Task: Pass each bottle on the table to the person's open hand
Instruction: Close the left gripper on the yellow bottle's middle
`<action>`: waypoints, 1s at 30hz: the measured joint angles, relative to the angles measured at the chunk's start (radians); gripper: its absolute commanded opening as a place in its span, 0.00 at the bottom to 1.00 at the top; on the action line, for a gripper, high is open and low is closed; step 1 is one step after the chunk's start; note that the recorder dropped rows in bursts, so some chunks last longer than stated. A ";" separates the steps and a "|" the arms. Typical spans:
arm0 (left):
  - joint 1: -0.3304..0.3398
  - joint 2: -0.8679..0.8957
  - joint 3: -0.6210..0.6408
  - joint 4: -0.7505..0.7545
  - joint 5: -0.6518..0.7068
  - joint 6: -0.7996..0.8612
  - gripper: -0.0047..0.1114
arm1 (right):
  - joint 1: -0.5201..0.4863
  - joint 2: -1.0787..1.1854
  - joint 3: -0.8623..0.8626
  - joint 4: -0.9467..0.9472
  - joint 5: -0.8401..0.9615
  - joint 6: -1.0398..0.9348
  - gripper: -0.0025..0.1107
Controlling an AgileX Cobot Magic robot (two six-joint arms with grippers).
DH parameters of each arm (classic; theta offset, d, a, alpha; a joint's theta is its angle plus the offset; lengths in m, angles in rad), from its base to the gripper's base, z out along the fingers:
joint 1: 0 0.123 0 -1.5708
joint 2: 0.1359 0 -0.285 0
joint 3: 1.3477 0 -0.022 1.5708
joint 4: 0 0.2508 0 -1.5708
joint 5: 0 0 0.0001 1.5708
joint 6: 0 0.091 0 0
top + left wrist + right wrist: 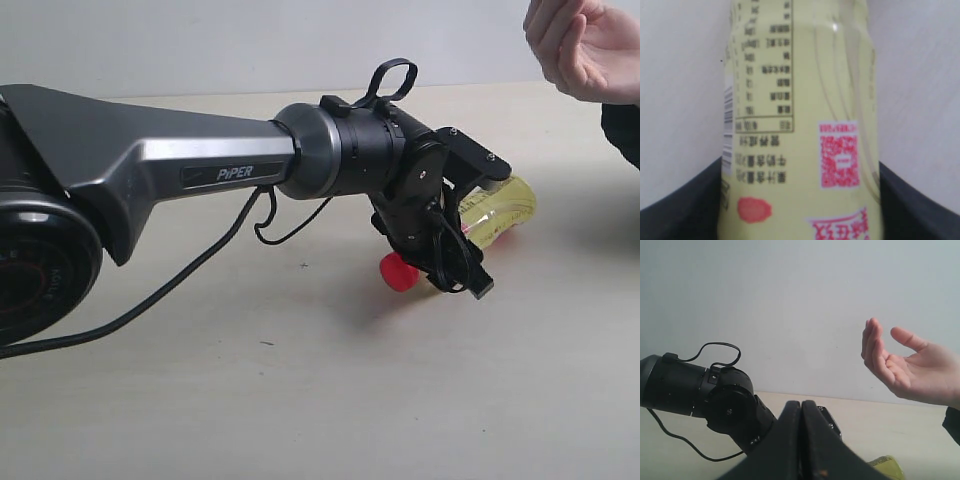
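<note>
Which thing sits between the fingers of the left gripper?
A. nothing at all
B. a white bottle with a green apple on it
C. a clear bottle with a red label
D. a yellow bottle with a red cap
D: in the exterior view the left gripper has a finger on each side of the yellow bottle, whose red cap sticks out below, and the left wrist view shows its yellow label up close.
</note>
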 measured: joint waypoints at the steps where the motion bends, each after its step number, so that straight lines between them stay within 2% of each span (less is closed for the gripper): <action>1: 0.000 0.000 0.000 0.000 0.002 0.000 0.42 | 0.000 0.000 0.000 0.000 0.000 0.000 0.02; 24: 0.000 0.013 0.000 0.000 -0.010 0.000 0.42 | 0.000 0.000 0.000 0.000 0.000 0.000 0.02; 30: 0.000 0.016 0.000 0.000 -0.073 0.000 0.42 | 0.000 0.000 0.000 0.000 0.000 0.000 0.02</action>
